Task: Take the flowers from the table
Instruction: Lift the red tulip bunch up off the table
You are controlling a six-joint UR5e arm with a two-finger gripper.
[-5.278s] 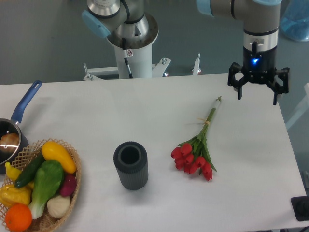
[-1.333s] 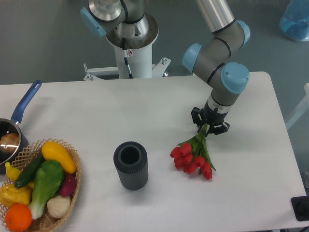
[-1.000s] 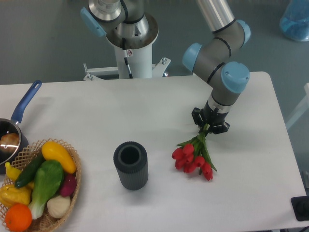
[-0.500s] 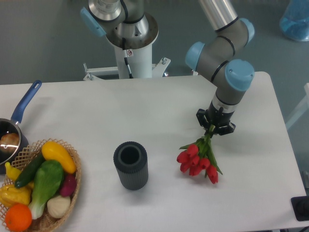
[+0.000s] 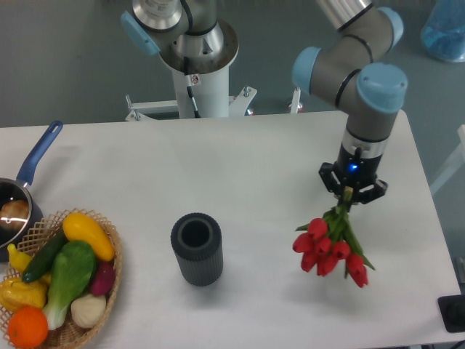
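— Red tulip heads on thin green stems, that bunch of flowers [image 5: 333,249]: where do you have it?

— You have it at about four o'clock on the large white flat table top [image 5: 218,174], hanging heads-down from the black two-finger gripper [image 5: 352,190]. The fingers are clamped on the stems just above the leaves, and the blooms dangle below, toward seven o'clock of the gripper.

— Is the pick done, then?

— Mostly, by my reading. The grasp is made and the bunch looks lifted, though from this high view you cannot be sure the lowest heads are clear of the surface. What is left is to raise it plainly free and hold it steady.

— And the arm?

— Its grey-and-blue wrist stands over the bunch at one o'clock, tool pointing straight down, with a blue light showing on the gripper body.

— Anything nearby to mind?

— A dark grey ribbed cylinder cup [image 5: 196,249] stands well apart at nine o'clock of the flowers. Farther out at eight o'clock sits the wicker basket of colourful vegetables [image 5: 62,287], with a blue-handled saucepan [image 5: 20,196] just above it.
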